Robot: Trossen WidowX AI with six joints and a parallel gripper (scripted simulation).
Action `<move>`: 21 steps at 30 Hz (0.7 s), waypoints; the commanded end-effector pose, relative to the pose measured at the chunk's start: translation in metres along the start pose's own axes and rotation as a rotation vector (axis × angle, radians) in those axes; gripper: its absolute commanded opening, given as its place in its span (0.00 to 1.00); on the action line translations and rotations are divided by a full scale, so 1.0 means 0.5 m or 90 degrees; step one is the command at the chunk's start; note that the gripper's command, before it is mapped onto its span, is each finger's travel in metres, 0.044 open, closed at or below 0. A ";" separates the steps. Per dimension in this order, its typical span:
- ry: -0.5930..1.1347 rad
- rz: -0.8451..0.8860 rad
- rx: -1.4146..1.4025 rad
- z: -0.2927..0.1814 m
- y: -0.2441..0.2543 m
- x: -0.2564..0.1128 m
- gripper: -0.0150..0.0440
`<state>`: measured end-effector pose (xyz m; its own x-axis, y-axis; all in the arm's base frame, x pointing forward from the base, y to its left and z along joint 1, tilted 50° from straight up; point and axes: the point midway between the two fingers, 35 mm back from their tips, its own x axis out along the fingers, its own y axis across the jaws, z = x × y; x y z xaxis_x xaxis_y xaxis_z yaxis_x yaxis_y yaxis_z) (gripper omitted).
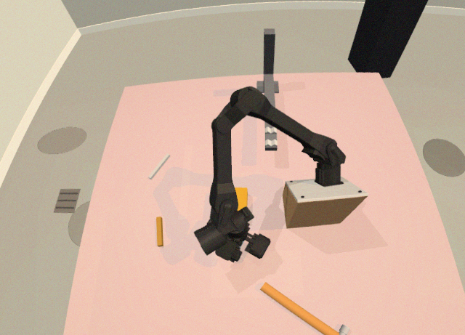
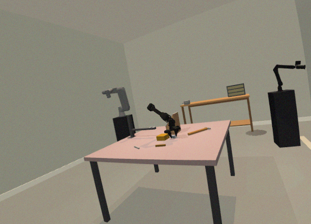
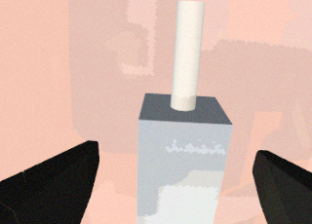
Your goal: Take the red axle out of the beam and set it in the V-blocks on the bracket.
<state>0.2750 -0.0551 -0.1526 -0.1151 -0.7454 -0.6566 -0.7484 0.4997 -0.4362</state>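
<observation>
Just beside the beam (image 1: 242, 197) (image 2: 162, 137), I have my gripper (image 1: 244, 250) (image 2: 173, 136) (image 3: 177, 157) partly open, fingers either side of a pale block (image 3: 180, 161), its lower end cut off; I can't make out the axle at the beam

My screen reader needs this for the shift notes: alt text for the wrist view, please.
A pale block with a white rod sticking out of its dark end face lies between the gripper's black fingers, which stand apart, with a visible gap on each side.

the box under the arm (image 1: 312, 214) has sides like plain brown wood; the pink table (image 1: 195, 136) (image 2: 160, 151) looks smooth and matt.
</observation>
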 end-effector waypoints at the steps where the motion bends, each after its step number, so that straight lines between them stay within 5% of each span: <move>1: 0.003 -0.001 -0.004 -0.003 0.002 0.003 0.60; 5: 0.003 -0.001 -0.004 -0.003 0.002 0.003 0.42; 12: 0.003 -0.001 -0.004 -0.003 0.002 0.003 0.34; 14: 0.002 -0.001 -0.004 -0.002 0.002 0.000 0.25; 21: -0.002 0.001 -0.004 0.003 0.001 -0.070 0.25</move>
<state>0.2696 -0.0462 -0.1439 -0.1379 -0.7487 -0.6484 -0.7587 0.5007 -0.4168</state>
